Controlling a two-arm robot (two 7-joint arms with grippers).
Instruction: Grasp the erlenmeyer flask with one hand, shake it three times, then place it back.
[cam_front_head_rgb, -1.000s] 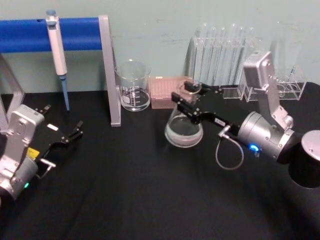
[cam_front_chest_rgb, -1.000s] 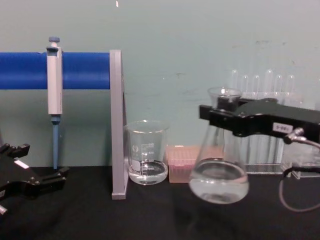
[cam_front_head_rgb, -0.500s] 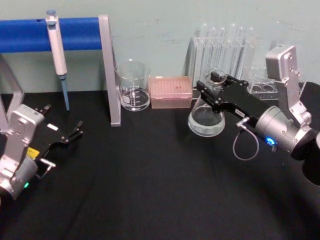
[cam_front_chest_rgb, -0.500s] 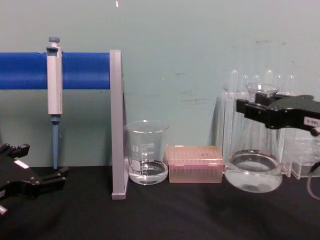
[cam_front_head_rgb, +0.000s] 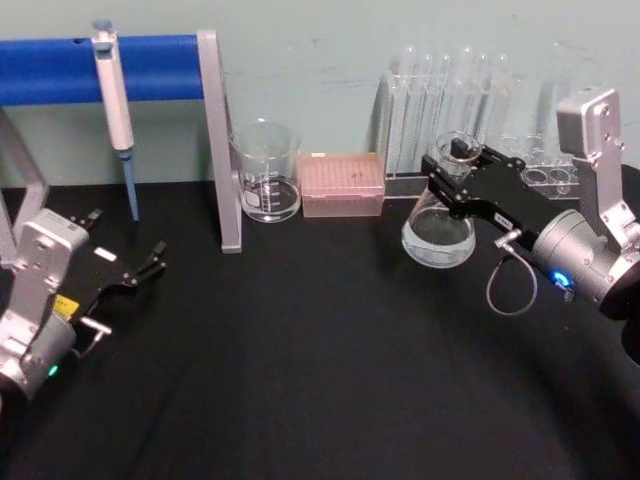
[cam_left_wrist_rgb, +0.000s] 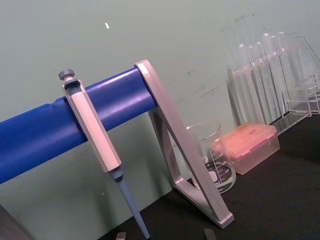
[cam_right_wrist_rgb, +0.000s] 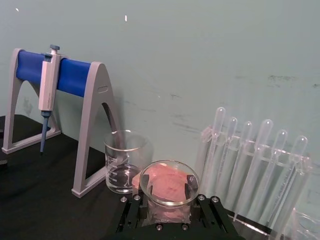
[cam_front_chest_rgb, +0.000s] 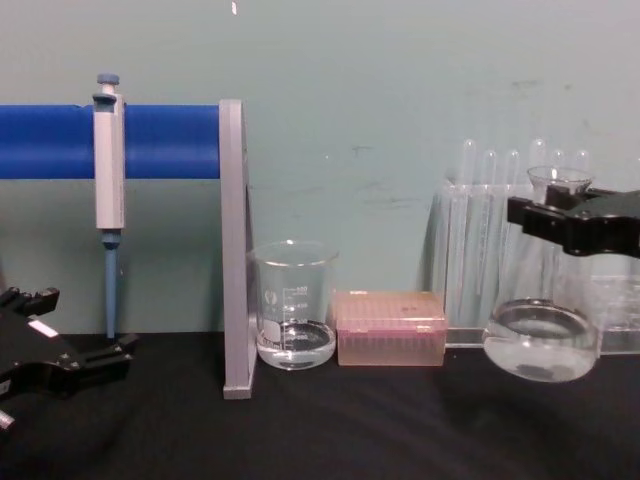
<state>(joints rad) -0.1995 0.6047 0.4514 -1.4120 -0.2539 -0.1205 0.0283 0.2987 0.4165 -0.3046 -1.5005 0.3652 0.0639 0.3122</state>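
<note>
Far left on the black surface (cam_front_head_rgb: 300, 350), a grey pipette (cam_front_head_rgb: 113, 90) hangs from a blue-barred stand (cam_front_head_rgb: 160, 67); rightward sit a clear glass beaker (cam_front_head_rgb: 267, 172) (a little liquid), a pink box (cam_front_head_rgb: 343, 184), clear test tubes (cam_front_head_rgb: 440, 100).

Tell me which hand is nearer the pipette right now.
Left. The left hand is open, low in front of the hanging pipette; the right hand is far off across the table, shut on the neck of the flask.
</note>
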